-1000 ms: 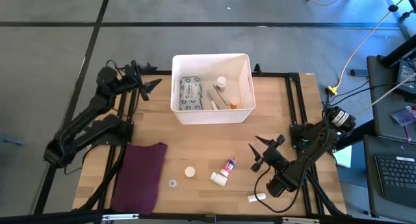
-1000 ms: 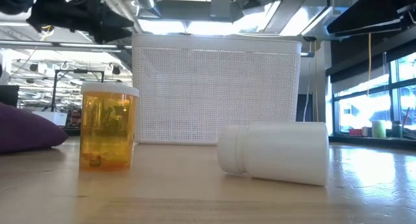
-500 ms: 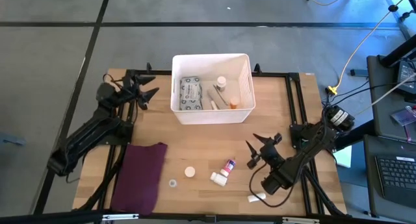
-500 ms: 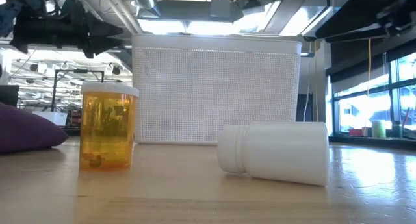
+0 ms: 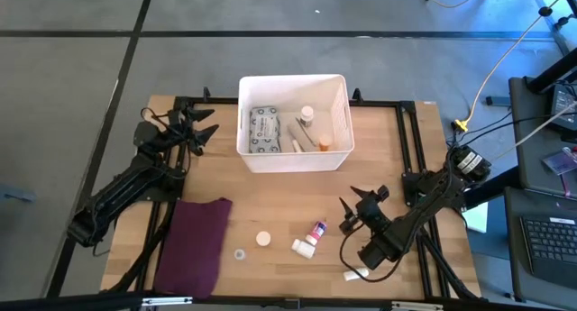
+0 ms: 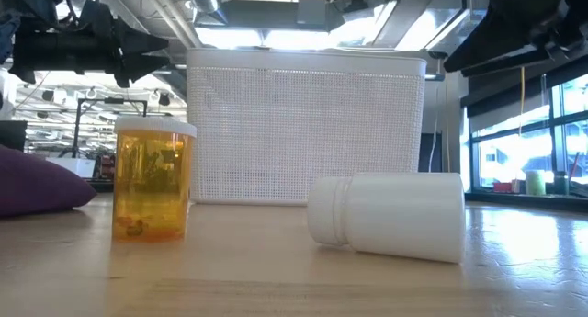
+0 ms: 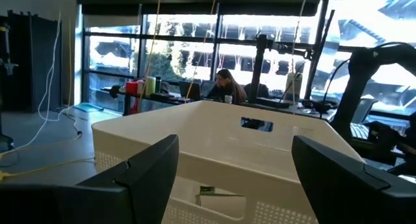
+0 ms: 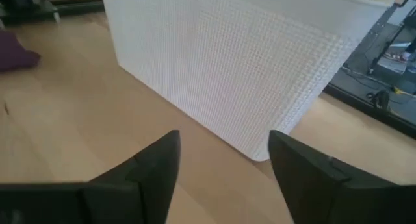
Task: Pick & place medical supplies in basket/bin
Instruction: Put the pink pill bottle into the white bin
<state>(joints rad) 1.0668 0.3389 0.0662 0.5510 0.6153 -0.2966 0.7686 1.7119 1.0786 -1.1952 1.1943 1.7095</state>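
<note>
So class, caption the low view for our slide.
Upright amber pill bottle and toppled white bottle on the table before the white bin.

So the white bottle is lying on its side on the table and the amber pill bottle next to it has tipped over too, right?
Not quite. The white bottle does lie on its side on the table, but the amber pill bottle has not tipped over: it stands upright with its white cap on top. The low view shows this plainly.
</note>
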